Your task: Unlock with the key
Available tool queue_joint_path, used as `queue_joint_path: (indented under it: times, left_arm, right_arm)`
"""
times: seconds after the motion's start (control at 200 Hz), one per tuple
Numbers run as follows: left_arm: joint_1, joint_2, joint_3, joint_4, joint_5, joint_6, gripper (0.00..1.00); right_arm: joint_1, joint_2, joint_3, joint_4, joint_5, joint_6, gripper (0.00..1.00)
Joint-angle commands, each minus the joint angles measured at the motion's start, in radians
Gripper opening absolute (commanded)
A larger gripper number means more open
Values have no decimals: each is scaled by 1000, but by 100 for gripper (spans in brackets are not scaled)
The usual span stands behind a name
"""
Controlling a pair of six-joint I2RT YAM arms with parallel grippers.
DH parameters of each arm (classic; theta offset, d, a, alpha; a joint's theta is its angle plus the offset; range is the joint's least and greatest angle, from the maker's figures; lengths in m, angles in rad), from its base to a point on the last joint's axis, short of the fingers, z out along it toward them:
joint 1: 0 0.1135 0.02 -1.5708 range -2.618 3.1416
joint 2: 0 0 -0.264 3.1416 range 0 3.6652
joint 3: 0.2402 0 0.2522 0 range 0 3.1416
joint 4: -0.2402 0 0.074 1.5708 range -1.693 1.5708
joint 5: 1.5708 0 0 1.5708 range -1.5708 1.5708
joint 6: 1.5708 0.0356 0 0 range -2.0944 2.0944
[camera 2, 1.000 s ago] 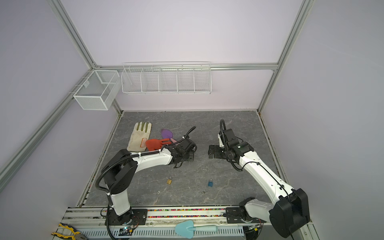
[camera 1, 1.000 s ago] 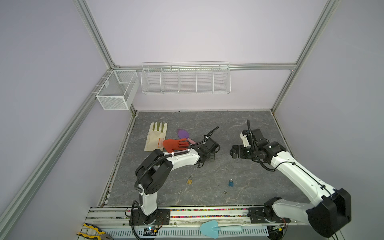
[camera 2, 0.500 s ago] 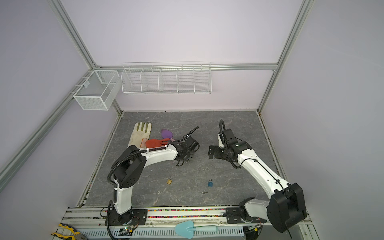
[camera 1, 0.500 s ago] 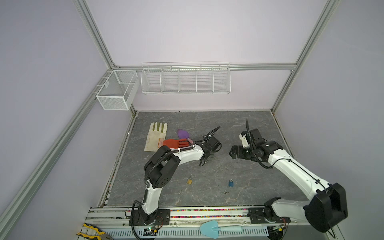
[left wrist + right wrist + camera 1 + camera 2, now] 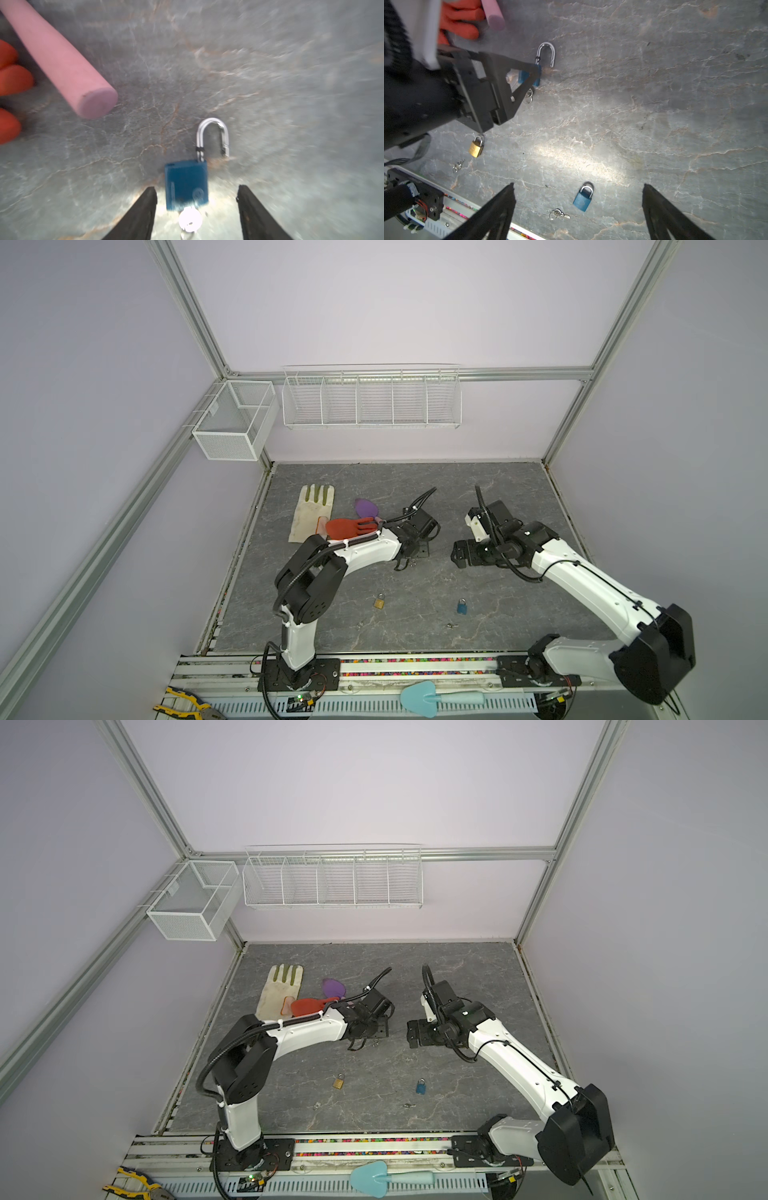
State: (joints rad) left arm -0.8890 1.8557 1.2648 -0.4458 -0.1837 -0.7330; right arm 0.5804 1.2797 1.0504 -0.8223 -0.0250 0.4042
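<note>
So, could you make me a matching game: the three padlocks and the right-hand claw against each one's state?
1 blue padlock at the left gripper
2 brass padlock
3 other blue padlock
4 right gripper

a shackle shut, nearer right arm's base
b jaws wide, empty
c shackle swung open
d shackle shut, nearer left arm's base

Pairs: 1-c, 2-d, 3-a, 4-b

Motion blur is smearing the blue padlock [image 5: 186, 182] and glare is washing out the key [image 5: 190, 218] in the left wrist view, whose edge is cutting off the red glove [image 5: 10, 83] and pink handle [image 5: 58, 56], while the left gripper [image 5: 415, 556] is hiding the padlock in both top views.
</note>
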Motion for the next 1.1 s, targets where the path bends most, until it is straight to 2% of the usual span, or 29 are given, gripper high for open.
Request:
queue_joint_path:
  times: [0.0, 0.09, 0.19, 0.26, 0.475, 0.56, 0.785, 1.094]
  left_arm:
    - [1, -148, -99, 81, 34, -19, 62]
    - [1, -244, -180, 108, 54, 3, 62]
    - [2, -336, -250, 105, 66, 28, 62]
    - [3, -406, -289, 104, 83, 49, 62]
    - [6, -583, -397, 110, 111, 97, 62]
    - [8, -651, -432, 116, 104, 108, 62]
    - [15, -792, -486, 116, 110, 127, 62]
    - [27, -843, -517, 95, 80, 143, 62]
  right_arm:
    - [64, -30, -3, -100, 44, 62, 95]
    - [137, -49, -26, -128, 84, 141, 93]
    - [235, -79, -69, -164, 145, 287, 93]
    - [288, -86, -107, -158, 146, 400, 92]
    - [464, -59, -165, -94, 178, 776, 78]
    - [523, -4, -165, -64, 204, 866, 76]
    - [612, 108, -155, -71, 209, 1045, 71]
    - [618, 229, -160, -48, 194, 1078, 67]
